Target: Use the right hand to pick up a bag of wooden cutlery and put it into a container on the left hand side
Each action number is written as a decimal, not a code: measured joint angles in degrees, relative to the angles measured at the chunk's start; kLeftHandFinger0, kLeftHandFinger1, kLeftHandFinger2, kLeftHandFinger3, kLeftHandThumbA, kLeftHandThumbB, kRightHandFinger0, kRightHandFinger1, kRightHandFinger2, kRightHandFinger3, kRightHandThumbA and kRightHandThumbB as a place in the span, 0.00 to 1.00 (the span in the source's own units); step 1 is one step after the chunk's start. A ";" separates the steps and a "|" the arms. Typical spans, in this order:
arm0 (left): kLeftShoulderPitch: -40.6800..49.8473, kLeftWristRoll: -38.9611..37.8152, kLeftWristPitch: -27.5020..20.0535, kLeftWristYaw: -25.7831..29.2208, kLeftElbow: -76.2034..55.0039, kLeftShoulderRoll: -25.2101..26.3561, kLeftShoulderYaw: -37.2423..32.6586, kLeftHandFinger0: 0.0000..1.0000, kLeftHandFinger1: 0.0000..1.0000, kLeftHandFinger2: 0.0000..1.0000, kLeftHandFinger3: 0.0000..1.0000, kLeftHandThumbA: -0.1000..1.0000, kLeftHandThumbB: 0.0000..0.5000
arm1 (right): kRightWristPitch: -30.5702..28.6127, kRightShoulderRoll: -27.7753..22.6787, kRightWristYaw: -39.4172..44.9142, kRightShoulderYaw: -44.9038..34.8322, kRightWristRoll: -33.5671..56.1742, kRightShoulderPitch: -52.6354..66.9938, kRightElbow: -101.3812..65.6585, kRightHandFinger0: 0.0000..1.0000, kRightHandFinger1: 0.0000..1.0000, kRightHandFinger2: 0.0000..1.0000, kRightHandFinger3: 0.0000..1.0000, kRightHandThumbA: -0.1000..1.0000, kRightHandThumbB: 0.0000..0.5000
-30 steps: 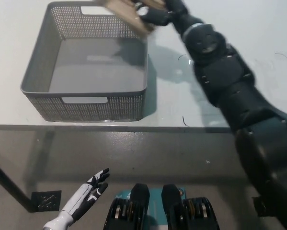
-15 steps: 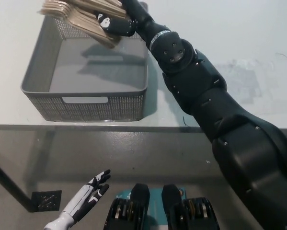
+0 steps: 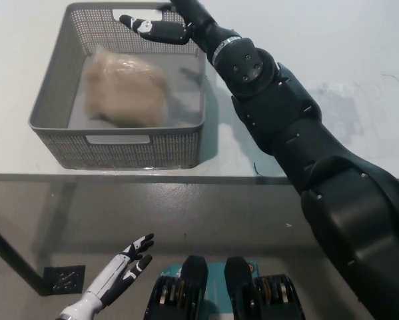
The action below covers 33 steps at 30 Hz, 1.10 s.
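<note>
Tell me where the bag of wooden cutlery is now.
Head view: the blurred bag is inside the grey basket on the left, just below the black right hand.

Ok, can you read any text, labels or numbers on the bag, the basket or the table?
No text is readable in the head view.
Bag of wooden cutlery: motion-blurred inside the basket, so any print is unreadable.
Grey basket: no label; the pale slots are handle cutouts.
Table: no writing.
Right hand: small white mark, too small to read.
</note>
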 measured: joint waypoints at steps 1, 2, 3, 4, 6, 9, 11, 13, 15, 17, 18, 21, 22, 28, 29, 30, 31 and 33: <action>-0.06 0.06 0.00 0.00 0.00 0.00 -0.01 1.00 1.00 1.00 1.00 1.00 0.81 | 0.00 -0.15 0.02 0.36 -0.08 0.00 -0.07 1.00 1.00 1.00 1.00 1.00 0.88; -0.11 0.13 0.00 0.00 0.00 0.00 -0.01 1.00 1.00 1.00 1.00 1.00 0.81 | 0.00 -0.36 0.12 0.71 -0.18 0.00 -0.16 1.00 1.00 1.00 1.00 1.00 0.90; -0.15 0.17 0.00 0.00 -0.01 0.00 -0.01 1.00 1.00 1.00 1.00 1.00 0.81 | 0.00 -0.55 0.35 0.97 -0.20 0.00 -0.19 1.00 1.00 1.00 1.00 1.00 0.90; -0.17 0.20 0.00 -0.01 0.00 0.00 -0.01 1.00 1.00 1.00 1.00 1.00 0.81 | 0.00 -0.76 0.57 1.16 -0.21 0.00 -0.21 1.00 1.00 1.00 1.00 1.00 0.91; -0.25 0.28 0.00 -0.01 0.00 0.00 -0.01 1.00 1.00 1.00 1.00 1.00 0.79 | 0.00 -1.09 0.89 1.31 -0.20 0.00 -0.26 1.00 1.00 1.00 1.00 1.00 0.87; -0.50 0.36 0.00 -0.08 -0.01 0.00 -0.02 1.00 1.00 1.00 1.00 1.00 0.79 | 0.00 -1.79 1.28 1.24 -0.13 0.03 -0.98 1.00 1.00 1.00 1.00 1.00 0.83; -0.73 0.36 0.00 -0.24 -0.02 0.03 -0.03 1.00 1.00 1.00 1.00 1.00 0.79 | 0.00 -2.50 1.84 0.84 0.20 0.20 -2.62 1.00 1.00 1.00 1.00 1.00 0.90; -1.04 0.41 -0.01 -0.25 -0.02 0.10 -0.09 1.00 1.00 1.00 1.00 1.00 0.78 | -0.01 -3.78 2.50 0.05 0.89 0.86 -6.04 1.00 1.00 1.00 1.00 1.00 0.84; -1.10 0.49 0.00 -0.24 -0.01 0.25 -0.15 1.00 1.00 1.00 1.00 1.00 0.78 | 0.02 -5.21 2.99 -0.75 1.26 2.08 -10.16 1.00 1.00 1.00 1.00 1.00 0.72; -1.06 0.50 0.02 -0.23 0.02 0.27 -0.16 1.00 1.00 1.00 1.00 1.00 0.79 | 0.25 -6.53 3.31 -1.49 1.61 3.88 -14.87 1.00 1.00 1.00 1.00 1.00 0.71; -1.01 0.50 0.02 -0.24 0.03 0.27 -0.17 1.00 1.00 1.00 1.00 1.00 0.80 | 0.40 -7.39 3.49 -1.92 1.96 5.36 -17.99 1.00 1.00 1.00 1.00 1.00 0.70; -1.02 0.47 0.08 -0.24 0.11 0.26 -0.13 1.00 1.00 1.00 1.00 1.00 0.78 | 1.00 -8.69 3.99 -3.02 2.93 9.82 -24.56 1.00 1.00 1.00 1.00 1.00 0.74; -1.01 0.45 0.09 -0.24 0.12 0.26 -0.12 1.00 1.00 1.00 1.00 1.00 0.80 | 1.30 -8.99 4.10 -3.30 3.25 11.59 -27.06 1.00 1.00 1.00 1.00 1.00 0.76; -0.99 0.28 0.14 -0.24 0.35 0.25 0.04 1.00 1.00 1.00 1.00 1.00 0.84 | 3.00 -9.59 4.48 -5.33 5.48 24.13 -40.07 1.00 1.00 1.00 1.00 1.00 0.67; -0.97 0.27 0.15 -0.24 0.36 0.25 0.09 1.00 1.00 1.00 1.00 1.00 0.83 | 3.23 -9.60 4.52 -5.54 5.81 26.23 -41.91 1.00 1.00 1.00 1.00 1.00 0.59; -0.95 0.25 0.15 -0.24 0.37 0.25 0.15 1.00 1.00 1.00 1.00 1.00 0.83 | 3.41 -9.60 4.52 -5.70 6.07 28.42 -43.54 1.00 1.00 1.00 1.00 1.00 0.58; -0.94 0.23 0.15 -0.24 0.37 0.24 0.23 1.00 1.00 1.00 1.00 1.00 0.81 | 3.55 -9.60 4.54 -5.85 6.46 30.63 -45.50 1.00 1.00 1.00 1.00 1.00 0.54; -0.92 0.15 0.16 -0.25 0.38 0.24 0.43 1.00 1.00 1.00 1.00 1.00 0.80 | 3.97 -9.60 4.57 -6.17 7.31 35.11 -49.12 1.00 1.00 1.00 1.00 1.00 0.55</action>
